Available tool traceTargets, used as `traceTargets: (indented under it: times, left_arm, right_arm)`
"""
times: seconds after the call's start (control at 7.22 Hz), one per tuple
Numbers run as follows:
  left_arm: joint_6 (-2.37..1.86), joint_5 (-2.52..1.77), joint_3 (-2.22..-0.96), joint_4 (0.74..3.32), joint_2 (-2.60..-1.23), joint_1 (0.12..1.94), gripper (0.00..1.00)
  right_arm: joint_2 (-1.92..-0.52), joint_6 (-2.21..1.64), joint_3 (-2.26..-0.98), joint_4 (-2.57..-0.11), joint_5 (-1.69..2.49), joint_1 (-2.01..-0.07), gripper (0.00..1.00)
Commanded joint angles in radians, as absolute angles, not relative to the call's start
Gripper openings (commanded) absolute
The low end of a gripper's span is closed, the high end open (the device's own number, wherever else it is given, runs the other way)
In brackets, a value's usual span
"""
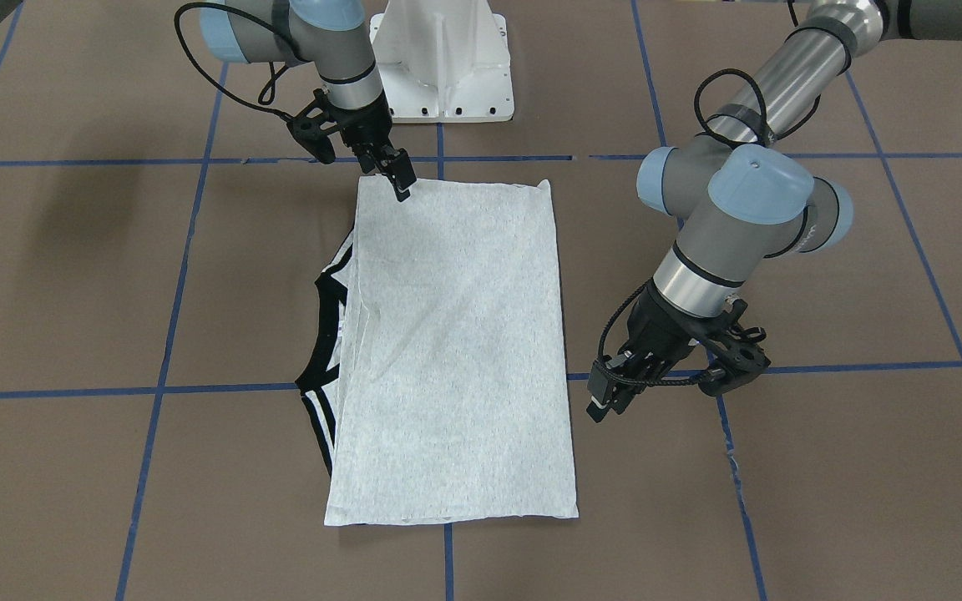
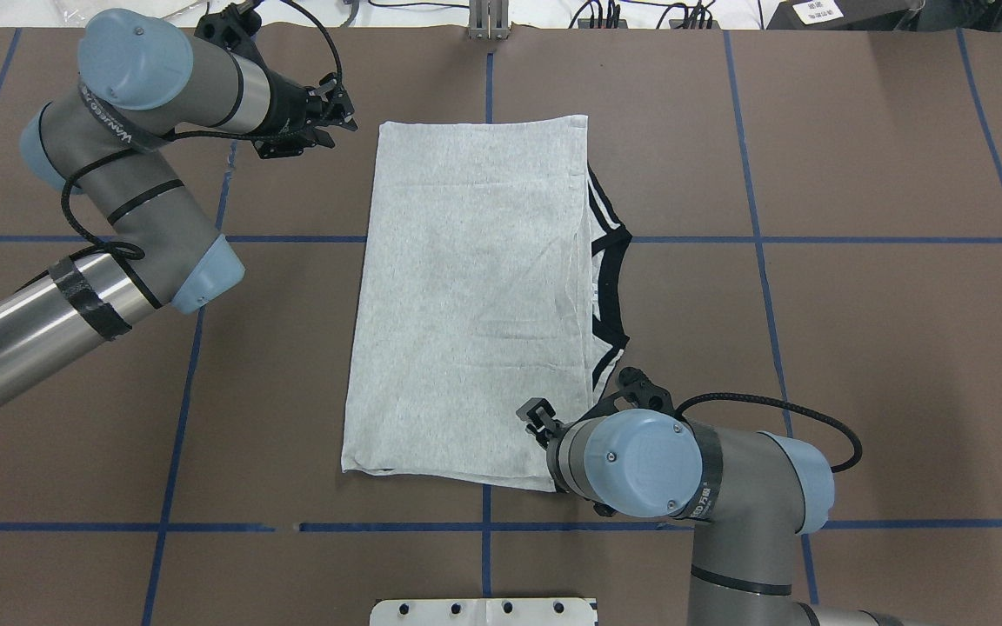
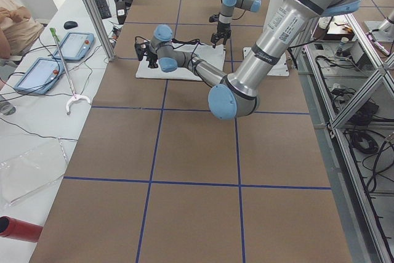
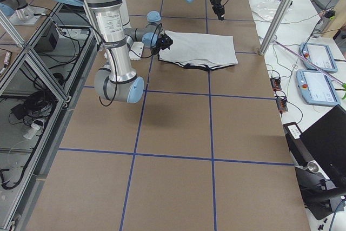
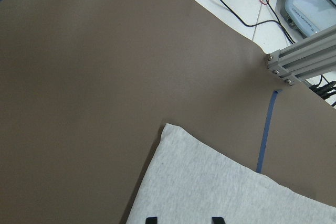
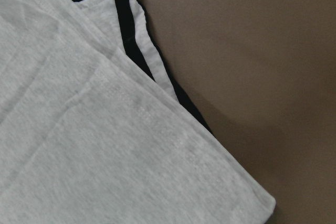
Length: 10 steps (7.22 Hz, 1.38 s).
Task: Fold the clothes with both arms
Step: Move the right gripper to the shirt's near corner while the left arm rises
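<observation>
The grey T-shirt (image 1: 456, 334) lies flat on the brown table, folded into a long rectangle (image 2: 466, 287). Its black neckband and striped shoulders (image 2: 610, 269) stick out along one long edge, and the print is hidden. My left gripper (image 2: 346, 113) is open and empty beside the shirt's far corner. Its two fingertips show apart at the bottom of the left wrist view (image 5: 184, 220), over the cloth (image 5: 220, 187). My right gripper (image 1: 397, 179) hangs low at the near corner on the neckband side (image 2: 536, 417) and looks open, holding nothing. The right wrist view shows that corner (image 6: 105, 156), the stripes (image 6: 126, 19) and bare table.
The white pedestal base (image 1: 443, 67) stands at the table's near edge. Blue tape lines (image 2: 762, 239) cross the brown table. An aluminium frame post (image 5: 299, 61) stands at the far edge. Pendants and cables (image 4: 313, 58) lie on the side table beyond it.
</observation>
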<state>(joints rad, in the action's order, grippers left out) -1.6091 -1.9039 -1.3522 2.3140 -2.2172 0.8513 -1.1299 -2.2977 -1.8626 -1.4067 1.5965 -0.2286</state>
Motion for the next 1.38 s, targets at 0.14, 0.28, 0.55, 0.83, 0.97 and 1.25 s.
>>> traceTargets:
  times: [0.14,0.28,0.55,0.83,0.97,1.25]
  left_arm:
    - [-1.609,-1.901,-1.367,2.313,-2.206,0.851,0.46]
    - [-1.609,-1.898,-1.380,2.313,-2.186,0.851,0.46]
    - [-1.609,-1.898,-1.411,2.313,-2.152,0.851,0.46]
    - [-1.608,-1.898,-1.420,2.312,-2.151,0.853,0.46]
    - [-1.609,-1.898,-1.422,2.312,-2.149,0.854,0.46]
    - [-1.608,-1.898,-1.425,2.306,-2.149,0.854,0.46]
  right_arm:
    - [-1.128,-2.307,-1.841,-1.399,1.577,-0.222,0.96]
    - [-1.129,-2.312,-1.839,-1.399,1.575,-0.222,0.89]
    - [-1.123,-2.313,-1.824,-1.397,1.575,-0.222,0.82]
    - [-1.120,-2.350,-1.821,-1.399,1.574,-0.222,0.21]
    - [-1.124,-2.356,-1.825,-1.399,1.574,-0.222,0.00]
    - [-1.124,-2.358,-1.839,-1.399,1.556,-0.222,0.00]
